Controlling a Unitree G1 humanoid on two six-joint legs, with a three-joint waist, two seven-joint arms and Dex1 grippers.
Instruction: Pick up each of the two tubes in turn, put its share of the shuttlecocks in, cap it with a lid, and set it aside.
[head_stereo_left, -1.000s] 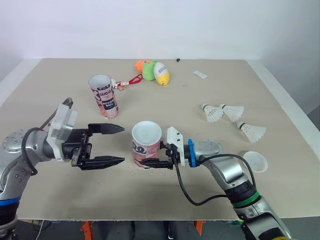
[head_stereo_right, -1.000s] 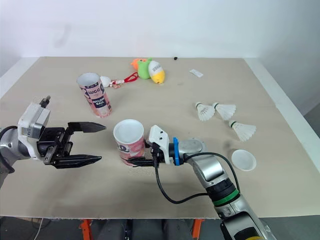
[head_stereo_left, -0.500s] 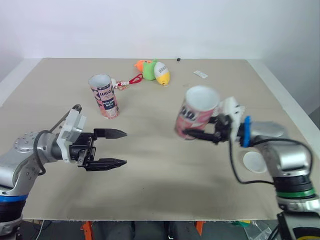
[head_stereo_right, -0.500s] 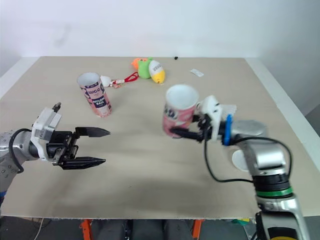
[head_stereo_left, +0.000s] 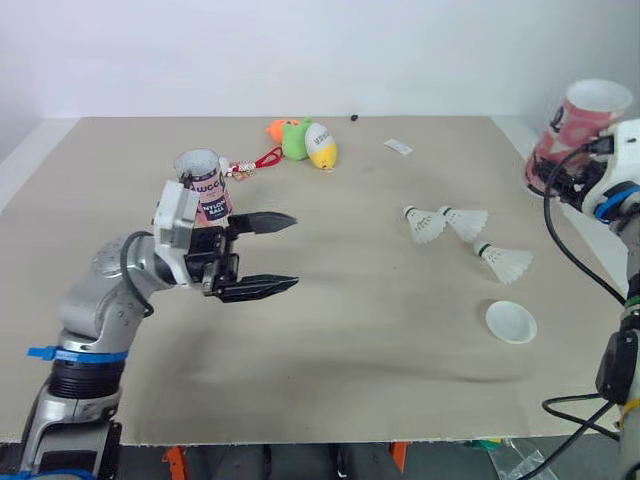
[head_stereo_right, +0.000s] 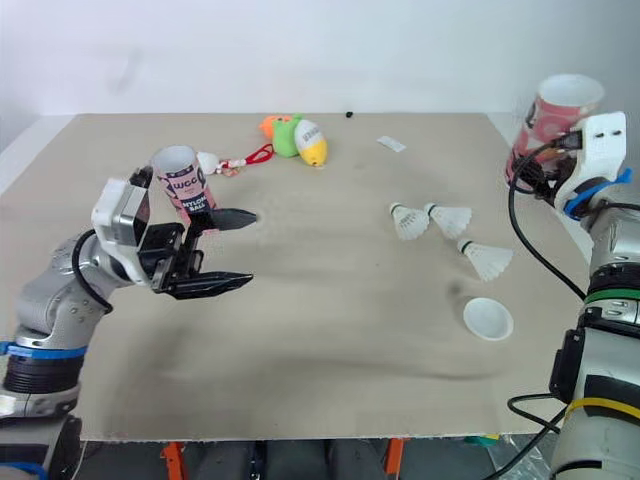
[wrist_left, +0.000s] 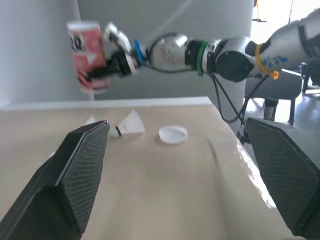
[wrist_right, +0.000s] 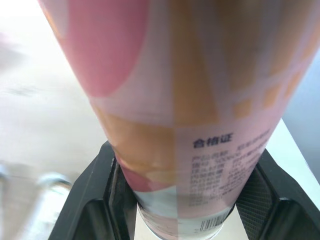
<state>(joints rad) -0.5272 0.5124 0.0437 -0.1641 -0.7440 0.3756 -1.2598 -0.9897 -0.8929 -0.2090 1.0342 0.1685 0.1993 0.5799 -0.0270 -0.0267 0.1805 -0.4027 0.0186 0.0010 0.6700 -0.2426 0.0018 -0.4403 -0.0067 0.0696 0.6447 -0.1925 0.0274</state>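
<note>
The right gripper (head_stereo_left: 548, 178) is clamped on the lower part of the pink tube (head_stereo_left: 582, 124), holding it high in the air past the far right edge of the table (head_stereo_left: 330, 380), mouth up and leaning a little; the right wrist view shows both fingers pressed against the tube's sides. The left gripper (head_stereo_left: 290, 252) hangs over the left half of the table with its jaws wide apart and nothing between them, pointing toward the right. Just behind it the second tube (head_stereo_left: 207, 185) stands upright on the table, open at the top. At the far edge lies a plush toy (head_stereo_left: 305, 140), with a red cord trailing toward the second tube. The 3 shuttlecocks (head_stereo_left: 465, 224) lie on their sides on the right half, 2 of them touching and 1 a little nearer, and 1 white lid (head_stereo_left: 511, 322) lies nearer again, well apart from both grippers. A small white tag (head_stereo_left: 399, 148) sits beyond the shuttlecocks. The step in hand looks to be setting the held tube aside, so I would lower it upright at the right side of the table and let it go. The left gripper should take each shuttlecock by its skirt and feed it into the second tube cork first.
</note>
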